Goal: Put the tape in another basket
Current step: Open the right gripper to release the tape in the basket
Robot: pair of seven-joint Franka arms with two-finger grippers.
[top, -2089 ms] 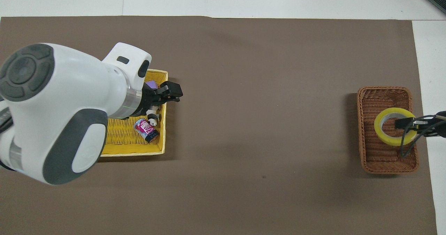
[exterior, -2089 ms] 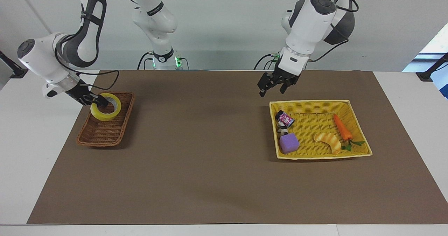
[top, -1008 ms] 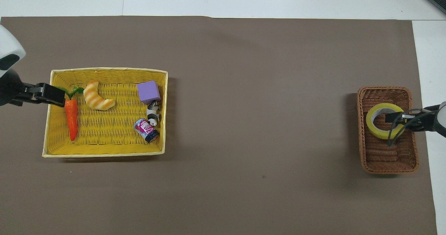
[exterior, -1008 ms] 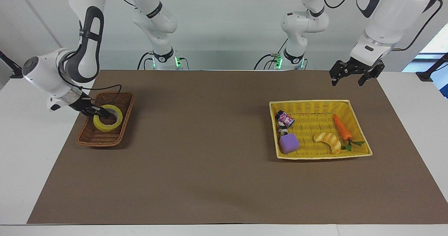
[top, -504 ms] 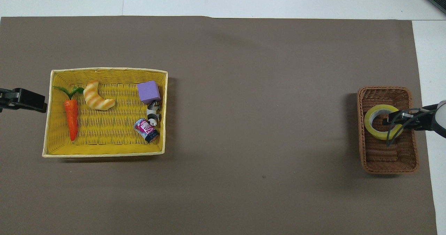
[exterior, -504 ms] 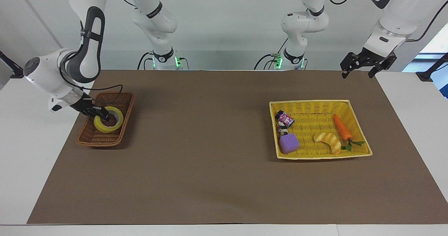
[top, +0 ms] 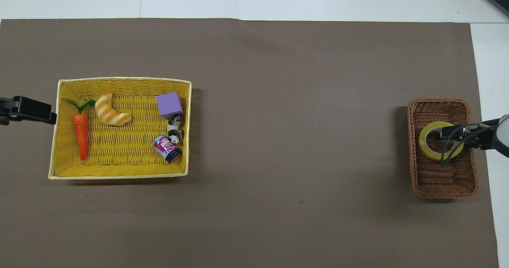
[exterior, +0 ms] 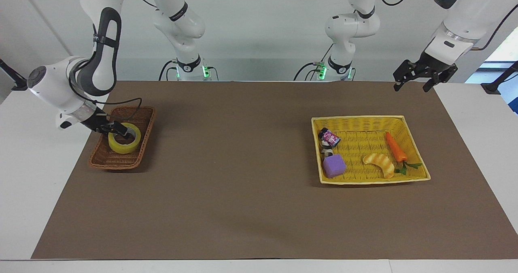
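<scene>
The yellow tape point(exterior: 124, 143) sits tilted in the dark-brown wicker basket point(exterior: 115, 164) at the right arm's end of the table. It also shows in the overhead view point(top: 427, 150), inside the basket point(top: 441, 178). My right gripper point(exterior: 118, 131) is low in the basket, at the tape's rim and over its core; the overhead view shows it point(top: 439, 134) over the ring's hole. My left gripper point(exterior: 410, 87) is open and empty, raised over the mat's edge at the left arm's end; it shows at the overhead view's border point(top: 39, 112).
A bright yellow woven basket point(exterior: 356, 118) toward the left arm's end holds a carrot toy point(exterior: 395, 146), a croissant toy point(exterior: 379, 163), a purple cube point(exterior: 334, 165) and a small can point(exterior: 330, 137). A brown mat point(exterior: 243, 163) covers the table.
The right gripper has lowered the tape from tilted above the brown basket to still tilted, down inside it. The left arm has swung from beside the yellow basket out to its own end.
</scene>
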